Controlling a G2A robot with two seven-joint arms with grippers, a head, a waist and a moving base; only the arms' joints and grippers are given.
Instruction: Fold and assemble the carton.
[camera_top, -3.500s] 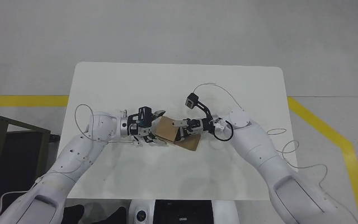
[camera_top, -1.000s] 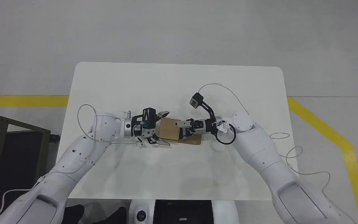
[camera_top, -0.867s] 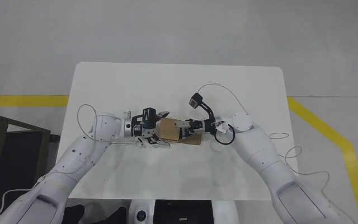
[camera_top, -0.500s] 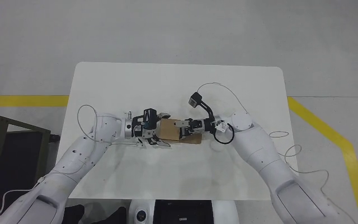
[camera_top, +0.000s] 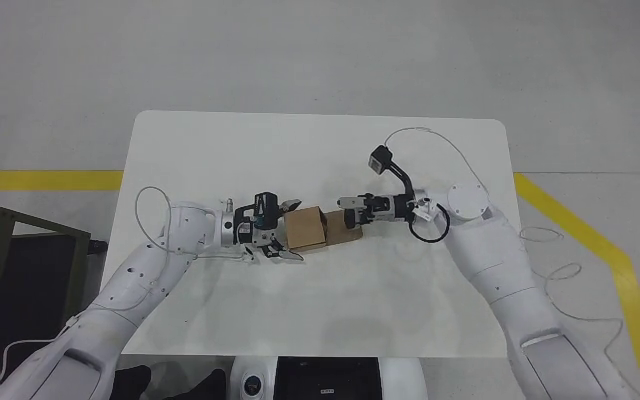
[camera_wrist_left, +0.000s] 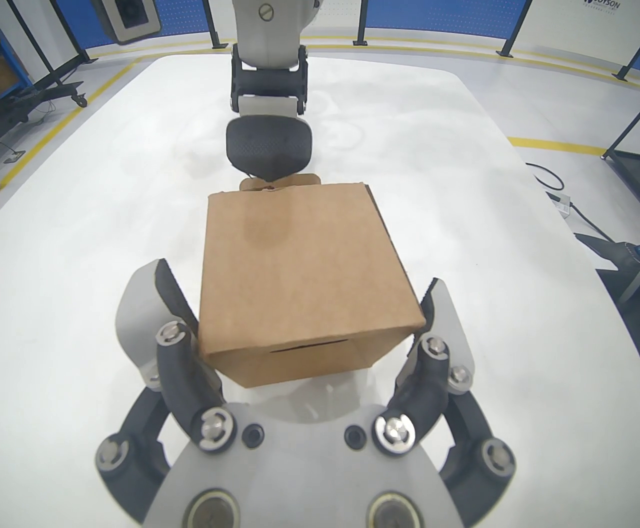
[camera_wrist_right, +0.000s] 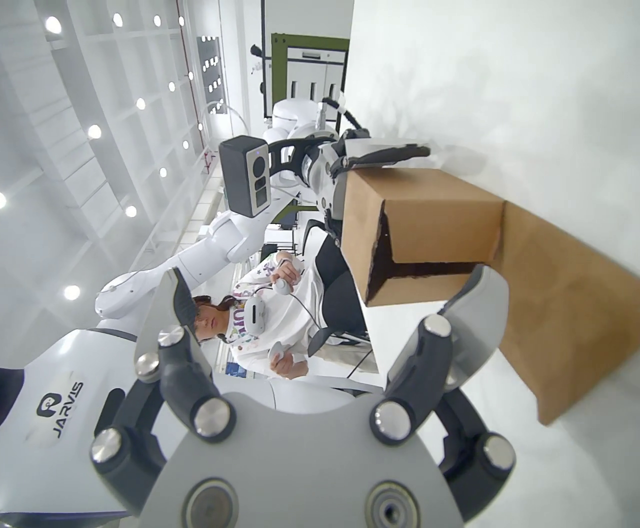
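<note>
White desk (camera_top: 200, 140) on a grey floor w/ yellow tape lines; the work sits at frame ctr in the top view. Left of ctr, the L pincer (camera_top: 290, 231) straddles the near end of the carton (camera_top: 305, 228). Its jaws are spread wide and the pads (camera_wrist_left: 175, 297) flank both side walls, but it's not grasping the box or pinning it to the desk. Carton is squared up, a brown box lying mid-desk. The end facing the L pincer looks tucked shut, w/ a thin slot visible. Its right end is unfinished: the R wrist view shows a dark gap at the seam, and the big flap (camera_top: 345, 233) lies flat on the desk, pointing right. Just up-right of that flap hovers the R pincer (camera_top: 350, 204), jaws apart, nothing in them. One finger (camera_wrist_right: 475, 305) sits close by the open end; contact unclear.

Step in hand, I'd judge: closing the right end. Next move prob needs the R pincer to get under the flap, swing it up and push the tab in, while the L one braces vs sliding.
</note>
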